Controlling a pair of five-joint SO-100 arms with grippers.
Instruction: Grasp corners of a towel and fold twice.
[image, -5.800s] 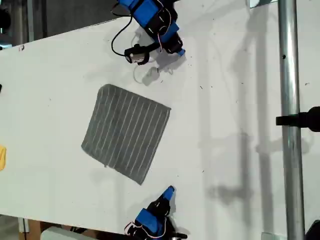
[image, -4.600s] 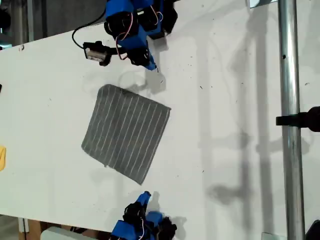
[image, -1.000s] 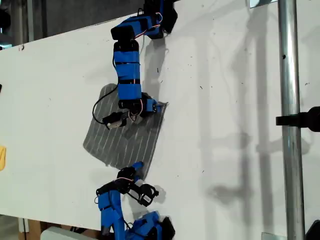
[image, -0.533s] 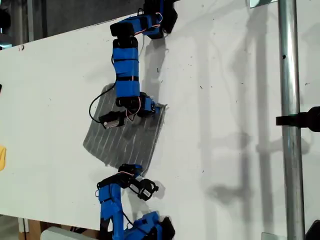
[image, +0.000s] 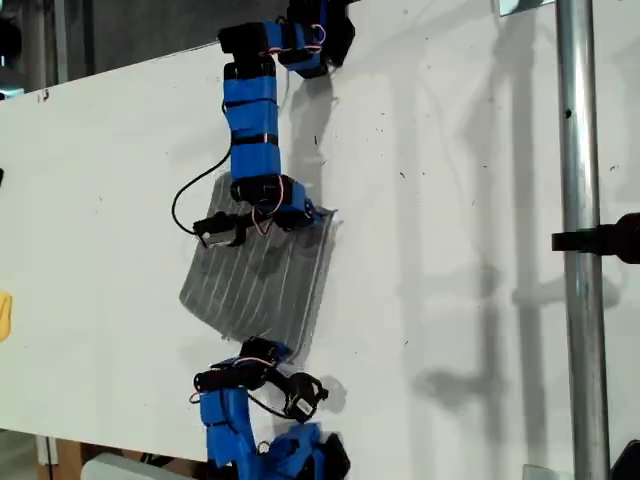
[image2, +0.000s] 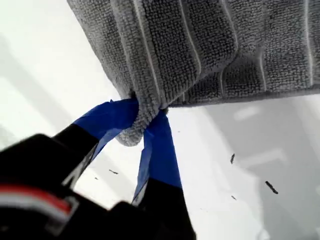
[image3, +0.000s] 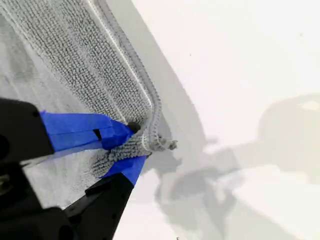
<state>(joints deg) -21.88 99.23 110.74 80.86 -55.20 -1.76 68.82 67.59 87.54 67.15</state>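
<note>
In the exterior view the towel (image: 262, 285) lies on the white table (image: 450, 200), grey with pale stripes, between two blue arms. One arm (image: 252, 110) reaches down from the exterior view's top edge and ends at the towel corner (image: 322, 214) nearest the exterior view's right. The other arm (image: 228, 410) comes up from the exterior view's bottom edge and ends at the towel's lowest corner (image: 285, 350). The cloth looks rumpled along the edge between those two corners. I cannot tell from the wrist views which of these arms is first and which is second. A metal pole (image: 578, 240) runs down the exterior view's right side.

In the first wrist view my first gripper (image2: 145, 125) has its blue jaws pinched on a rounded corner (image2: 131, 136) of the towel (image2: 200, 45). The cloth is bunched at the pinch and lifted clear of the table (image2: 40, 90), casting a shadow on it.

In the second wrist view my second gripper (image3: 127, 147) has its jaws clamped on another corner (image3: 159, 144) of the towel (image3: 65, 55), its hemmed tip poking out past the jaws over the table (image3: 240, 60).
</note>
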